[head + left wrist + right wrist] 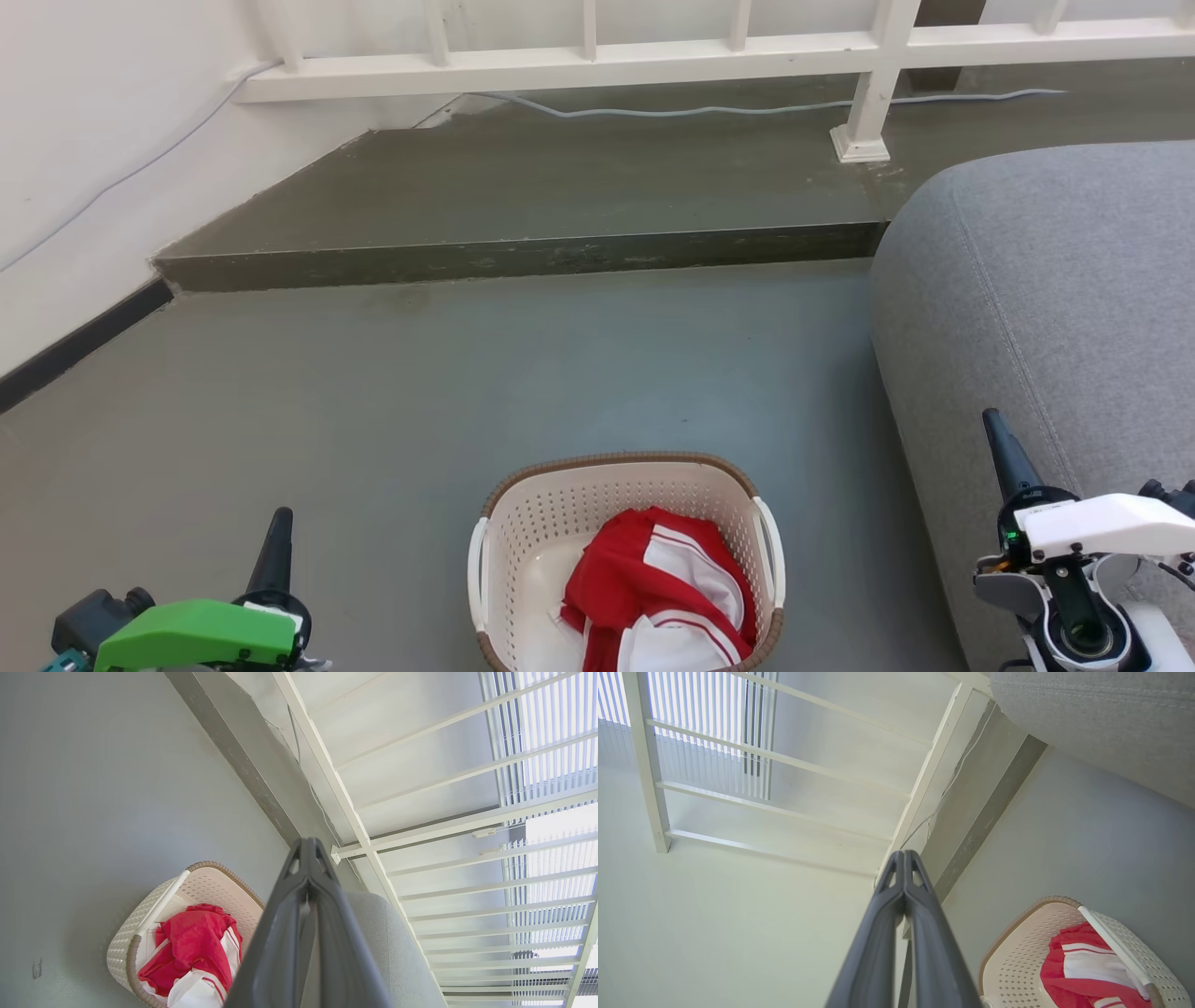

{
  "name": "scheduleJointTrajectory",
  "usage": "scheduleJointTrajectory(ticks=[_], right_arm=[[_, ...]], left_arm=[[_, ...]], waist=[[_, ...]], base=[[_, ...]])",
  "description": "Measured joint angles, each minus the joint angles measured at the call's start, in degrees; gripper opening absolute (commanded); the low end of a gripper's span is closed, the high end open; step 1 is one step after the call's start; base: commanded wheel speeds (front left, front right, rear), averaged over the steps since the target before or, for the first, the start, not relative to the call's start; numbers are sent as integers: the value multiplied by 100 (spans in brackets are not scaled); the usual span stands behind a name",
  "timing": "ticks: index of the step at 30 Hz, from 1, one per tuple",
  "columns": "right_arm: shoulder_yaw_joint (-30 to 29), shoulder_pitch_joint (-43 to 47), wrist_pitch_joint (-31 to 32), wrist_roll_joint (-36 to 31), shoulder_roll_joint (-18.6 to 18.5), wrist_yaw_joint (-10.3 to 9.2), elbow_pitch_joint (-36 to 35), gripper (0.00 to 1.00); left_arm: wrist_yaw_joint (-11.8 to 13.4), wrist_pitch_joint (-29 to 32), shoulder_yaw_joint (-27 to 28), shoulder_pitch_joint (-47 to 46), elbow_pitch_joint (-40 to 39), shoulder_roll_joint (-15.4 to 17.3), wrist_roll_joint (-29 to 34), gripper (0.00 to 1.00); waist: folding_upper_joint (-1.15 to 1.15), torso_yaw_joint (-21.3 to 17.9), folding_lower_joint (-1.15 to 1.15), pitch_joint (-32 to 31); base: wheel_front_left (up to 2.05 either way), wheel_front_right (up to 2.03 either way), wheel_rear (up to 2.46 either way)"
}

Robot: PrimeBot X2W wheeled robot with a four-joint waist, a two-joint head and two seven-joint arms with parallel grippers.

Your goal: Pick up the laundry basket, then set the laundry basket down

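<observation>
Cream-white perforated plastic under a brown woven-look rim: the laundry basket (523, 541) stands upright on the grey floor (373, 392) at the bottom centre of the head view, with a white handle on each side. A red-and-white garment (653, 588) lies crumpled inside it. The left tool (280, 537) rises at the lower left, well apart from the basket. The right tool (1001, 448) rises at the lower right, in front of a grey sofa (1074, 280). Neither touches the basket. Beyond, a low step (523, 252) crosses the floor, with a white railing (597, 65) and a pale cable (700, 110) behind it.

In the left wrist view, the left tool (308, 847) has its two dark fingers pressed together to the tip, with nothing between them. The laundry basket (124, 938) sits on the floor at the lower left of that view, apart from the fingers, and the garment (196, 947) is heaped in it. The sofa (397, 942) shows just past the fingers.

In the right wrist view, the right tool (903, 856) is likewise closed tight on nothing. The laundry basket (1017, 952) lies at the lower right, clear of the fingers, with the garment (1083, 961) inside. The sofa (1111, 718) is at the upper right.
</observation>
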Motion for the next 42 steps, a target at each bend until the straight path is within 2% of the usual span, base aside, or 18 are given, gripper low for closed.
scheduleJointTrajectory(ticks=[28, 42], right_arm=[[-605, -265, 455, 2014, 100, 268, 98, 0], [-614, -325, 480, 2039, 111, 293, 140, 0]], left_arm=[[-443, 413, 346, -443, 237, 122, -2195, 0], [-453, 413, 352, -470, 337, 124, -2214, 0]], waist=[[0, 168, 0, 0], [0, 168, 0, -3]], base=[[0, 0, 0], [0, 0, 0]])
